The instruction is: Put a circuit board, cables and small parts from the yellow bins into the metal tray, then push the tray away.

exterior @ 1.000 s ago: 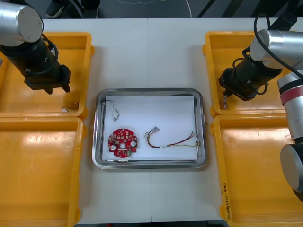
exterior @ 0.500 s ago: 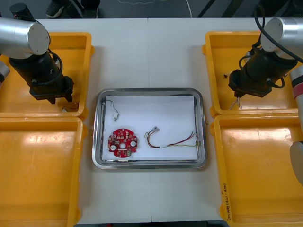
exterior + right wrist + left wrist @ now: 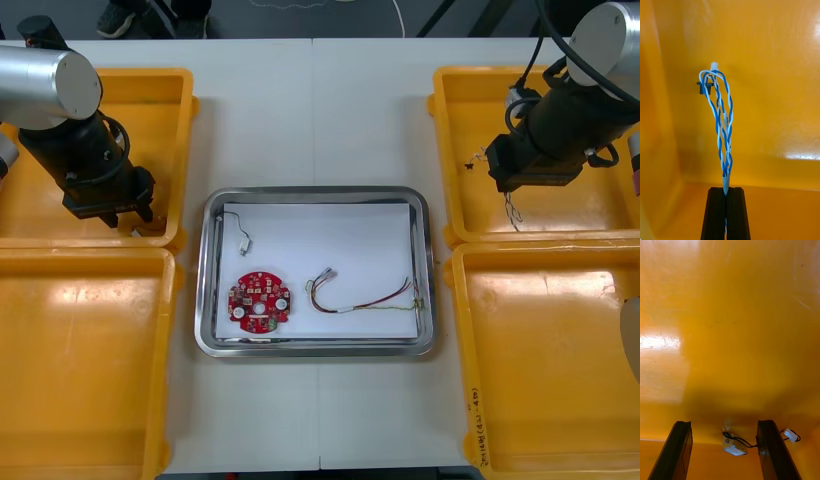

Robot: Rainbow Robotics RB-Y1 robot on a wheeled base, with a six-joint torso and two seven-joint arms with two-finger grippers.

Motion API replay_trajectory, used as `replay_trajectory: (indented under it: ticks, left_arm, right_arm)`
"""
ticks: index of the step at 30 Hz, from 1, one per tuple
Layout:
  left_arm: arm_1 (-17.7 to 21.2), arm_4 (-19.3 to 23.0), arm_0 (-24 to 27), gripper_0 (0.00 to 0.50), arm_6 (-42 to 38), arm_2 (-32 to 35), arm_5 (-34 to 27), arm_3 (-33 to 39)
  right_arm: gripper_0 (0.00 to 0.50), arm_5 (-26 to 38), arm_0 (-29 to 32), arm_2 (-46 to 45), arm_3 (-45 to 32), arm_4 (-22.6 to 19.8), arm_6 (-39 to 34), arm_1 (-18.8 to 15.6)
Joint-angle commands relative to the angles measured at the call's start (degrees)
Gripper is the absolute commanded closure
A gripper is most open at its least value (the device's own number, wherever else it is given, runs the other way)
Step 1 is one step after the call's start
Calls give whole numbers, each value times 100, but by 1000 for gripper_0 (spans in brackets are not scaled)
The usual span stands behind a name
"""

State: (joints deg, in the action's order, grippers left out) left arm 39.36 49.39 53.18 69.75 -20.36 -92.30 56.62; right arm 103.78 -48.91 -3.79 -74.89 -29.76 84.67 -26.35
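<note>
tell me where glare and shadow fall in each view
Front view: glare patches on the near left yellow bin, sheen on the metal tray rim. Left wrist view: bright patch on the far left bin, shadow ahead of the left end effector. Right wrist view: glare streak beside the blue and white cable.

Right gripper (image 3: 726,191), closed on the twisted blue and white cable (image 3: 720,123), is shifted from the inner near corner of the far right yellow bin (image 3: 560,75) toward its middle; left gripper (image 3: 724,423) is lowered over a black cable (image 3: 738,441).
</note>
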Motion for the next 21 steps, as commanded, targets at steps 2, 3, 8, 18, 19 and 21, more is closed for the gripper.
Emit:
replay_trajectory:
  ticks: [2,3,8,18,19,21]
  left_arm:
    - [89,88,272,0,-5,-30,-86,-2]
    - [80,97,263,0,-5,-30,-86,-2]
    - [54,115,237,0,-14,-30,-86,-2]
    - [-34,141,149,0,-31,-30,-86,-2]
    - [-51,141,149,0,-31,-30,-78,7]
    - [-69,124,114,0,-40,-30,-78,7]
  right_arm:
    - [500,292,-277,-70,-580,-144,752,-204]
    - [500,318,-277,-70,-606,-162,911,-195]
    - [500,335,-277,168,-808,-241,1719,-195]
    - [500,353,-277,546,-1160,-452,2950,-37]
    - [500,353,-277,546,-1169,-469,3055,-2]
    - [500,353,-277,563,-1204,-505,3319,51]
